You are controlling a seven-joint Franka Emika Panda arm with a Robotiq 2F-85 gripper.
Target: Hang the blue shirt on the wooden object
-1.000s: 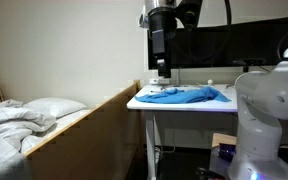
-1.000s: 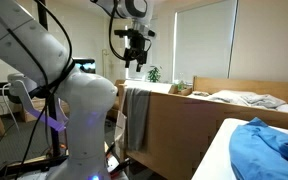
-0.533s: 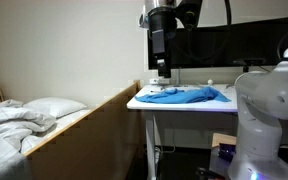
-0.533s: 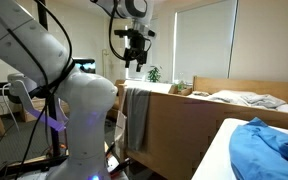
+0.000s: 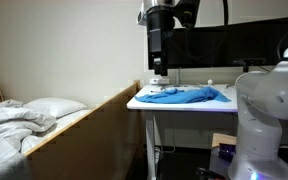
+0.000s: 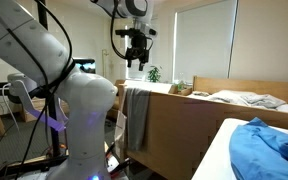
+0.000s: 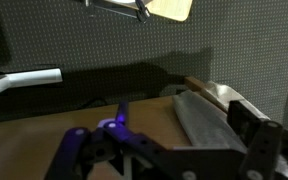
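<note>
So the blue shirt (image 5: 187,95) is lying in a loose heap on the white surface (image 5: 144,103), and the tool (image 5: 160,72) hangs well away from it, near the end of the wooden panel (image 5: 104,125). It's not touching the cloth yet, so I'd call this hovering before the grab.

To do it well, I'd come straight down onto a raised fold near the collar or shoulder rather than a flat bit, and pinch a good bunch so it doesn't slip out on the lift. Then lift high enough that the hanging part clears the top edge of the panel before carrying it over. Otherwise it drags and bunches up on the near side.

What's hard to see: the tool is small and dark in both exterior views, though I can tell it's spread open. In an exterior view the shirt (image 6: 269,150) is cut off at the frame edge. A grey cloth (image 6: 136,115) already hangs over the panel's end, so free rail space is unclear. The wrist view is murky. There's a purple-blue shape (image 7: 102,145) I can't identify, and no clear sight of the shirt.
</note>
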